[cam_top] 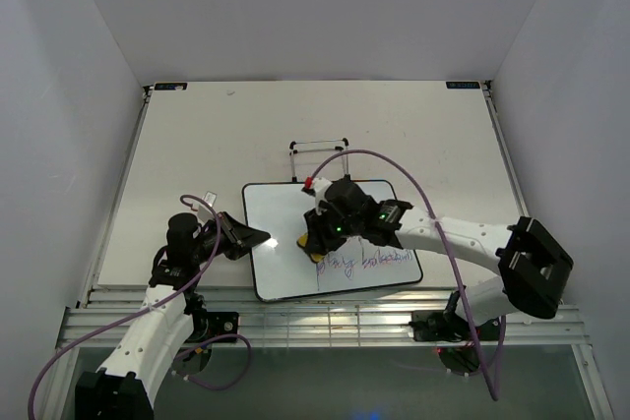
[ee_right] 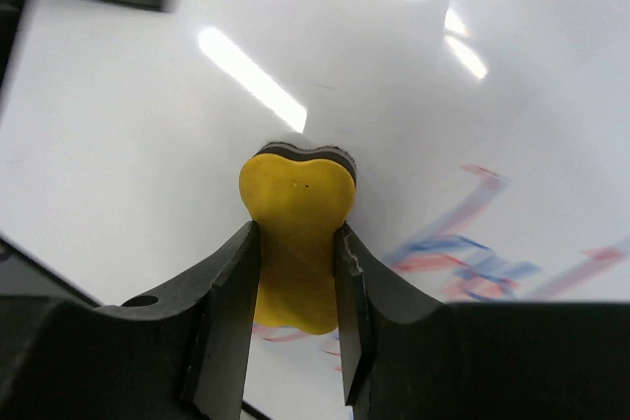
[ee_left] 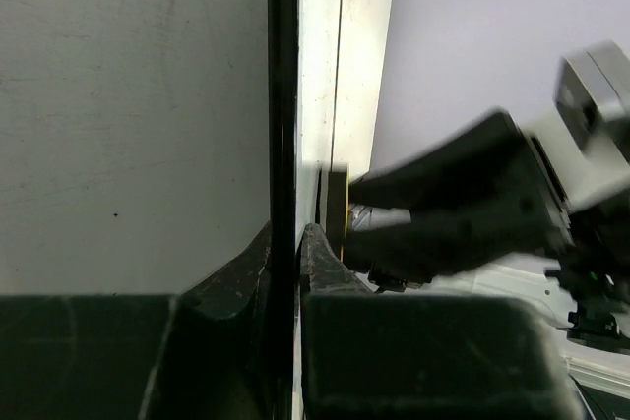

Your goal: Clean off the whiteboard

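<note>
Two tools point(ee_left: 285, 243) point(ee_right: 295, 253), one eraser point(ee_right: 295, 209), one whiteboard point(cam_top: 281, 211)

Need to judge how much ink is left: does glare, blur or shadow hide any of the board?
Right wrist: ceiling-light streaks glare across the whiteboard, the writing is blurred, the yellow eraser is sharp. Top external: one small glare spot left of the eraser, writing readable as words. Left wrist: board seen edge-on, dark foreground, no writing visible.

A: How many boards and erasers are shown?
B: One whiteboard point(cam_top: 281, 218); one yellow eraser point(ee_right: 295, 194).
A: And the remaining items?
B: One silver wire stand point(cam_top: 320, 144), far side; two grippers: left gripper point(cam_top: 262, 239), right gripper point(cam_top: 317, 242).
</note>
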